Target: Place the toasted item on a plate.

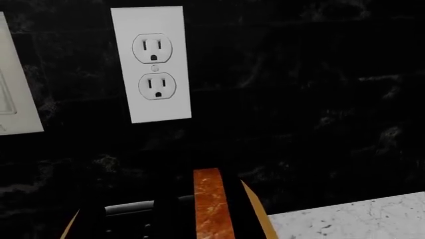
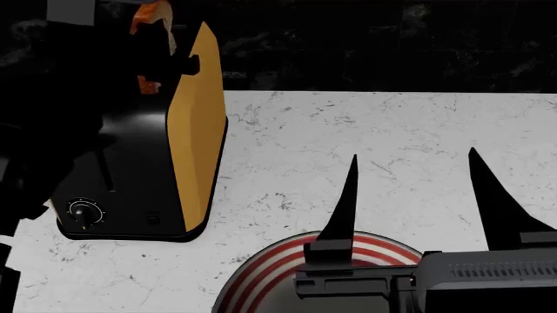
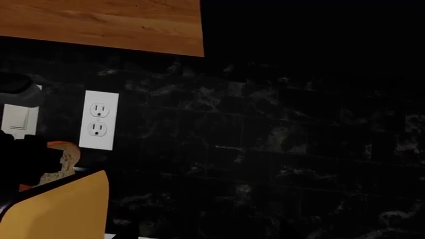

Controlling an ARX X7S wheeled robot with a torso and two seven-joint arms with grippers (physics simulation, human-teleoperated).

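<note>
No brand name, label or readable writing shows anywhere — the toaster (image 2: 139, 163), black with orange-yellow side panels, carries a plain round dial (image 2: 85, 212) and a small square button on its near end.

It stands on a white marble-patterned countertop (image 2: 366, 143) flecked with grey, which runs back to a black, faintly veined tiled wall (image 3: 285, 134). On that wall sits a white double outlet (image 1: 153, 64) with a pale switch plate (image 1: 17, 84) beside it, and a strip of warm wooden cabinet (image 3: 99, 22) hangs above.

The toasted item (image 2: 152, 26) stands on edge above the far end of the toaster, its orange-brown crust up; in the left wrist view the crust (image 1: 207, 204) rises between two dark shapes. The left gripper (image 2: 156, 62) is a black mass around the slice; it seems clamped on it, though I cannot tell for sure in the dark.

The right gripper (image 2: 413, 195) hangs at the near edge of the counter, its two pointed fingers (image 2: 344, 208) spread wide with nothing between them. Under it lies the plate (image 2: 261, 274) — dark with red and white rings, well apart from the slice, near the toaster's front corner.
</note>
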